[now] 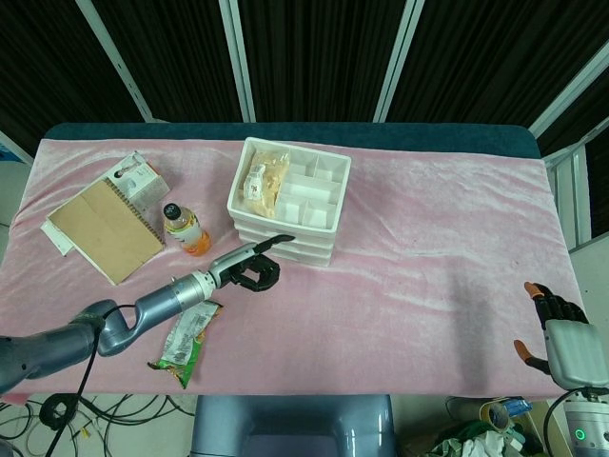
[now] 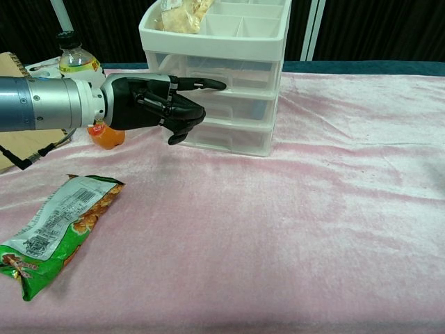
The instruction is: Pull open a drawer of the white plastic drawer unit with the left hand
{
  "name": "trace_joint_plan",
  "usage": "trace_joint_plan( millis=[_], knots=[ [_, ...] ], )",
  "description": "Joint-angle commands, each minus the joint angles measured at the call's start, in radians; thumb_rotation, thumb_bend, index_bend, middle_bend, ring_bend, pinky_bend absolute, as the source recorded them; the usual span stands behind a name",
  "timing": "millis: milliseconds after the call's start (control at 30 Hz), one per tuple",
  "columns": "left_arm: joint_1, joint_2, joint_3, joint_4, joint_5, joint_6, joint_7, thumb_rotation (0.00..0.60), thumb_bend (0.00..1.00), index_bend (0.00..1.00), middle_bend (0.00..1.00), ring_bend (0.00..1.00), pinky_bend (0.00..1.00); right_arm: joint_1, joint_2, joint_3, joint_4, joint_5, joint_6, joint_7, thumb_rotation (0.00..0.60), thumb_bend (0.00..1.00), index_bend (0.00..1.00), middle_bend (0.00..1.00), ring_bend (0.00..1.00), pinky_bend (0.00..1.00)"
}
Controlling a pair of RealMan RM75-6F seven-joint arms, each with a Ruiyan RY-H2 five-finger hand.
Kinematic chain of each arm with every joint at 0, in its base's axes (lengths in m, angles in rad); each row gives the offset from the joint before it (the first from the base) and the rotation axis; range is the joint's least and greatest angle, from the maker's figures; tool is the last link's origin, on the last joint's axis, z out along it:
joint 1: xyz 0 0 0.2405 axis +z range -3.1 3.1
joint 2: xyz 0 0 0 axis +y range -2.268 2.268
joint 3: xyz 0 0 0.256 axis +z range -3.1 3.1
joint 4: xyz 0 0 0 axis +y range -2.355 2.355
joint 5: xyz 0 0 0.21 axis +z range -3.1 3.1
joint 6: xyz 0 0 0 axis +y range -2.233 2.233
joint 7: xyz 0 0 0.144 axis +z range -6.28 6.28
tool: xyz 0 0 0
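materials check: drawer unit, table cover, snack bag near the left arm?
Drawer unit: likely plastic, opaque white frame, translucent glossy drawer fronts showing shapes behind.
Table cover: pink fabric, velvet-like; soft sheen and wrinkles.
Snack bag: thin printed film, probably plastic; crinkled and shiny.

Showing white on the plastic drawer unit, pale yellow on the snack bag in its top tray. Covering the table in pink velvet. Wearing black on the left hand, silver along its forearm. Glowing orange in the bottle. Printing green on the packet. Staying tan on the notebook.
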Motion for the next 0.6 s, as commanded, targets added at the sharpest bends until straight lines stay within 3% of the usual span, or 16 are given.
trace_joint_plan(
  millis=[33,600],
  knots=[
    [-0.002,-0.009,0.002,0.011,-0.001,0.002,-0.007,0.600,0.47,0.00,0.68,0.67,0.69,0.000,0.000,0.000,0.001,-0.001,0.001,0.000,0.600,0.18,0.14,0.12,0.19,0.20],
    [-0.023,-0.046,0.020,0.049,0.015,0.019,-0.035,0.600,0.47,0.00,0.68,0.67,0.69,0.001,-0.003,-0.002,0.011,-0.013,0.006,-0.009,0.600,0.18,0.14,0.12,0.19,0.20]
  ],
)
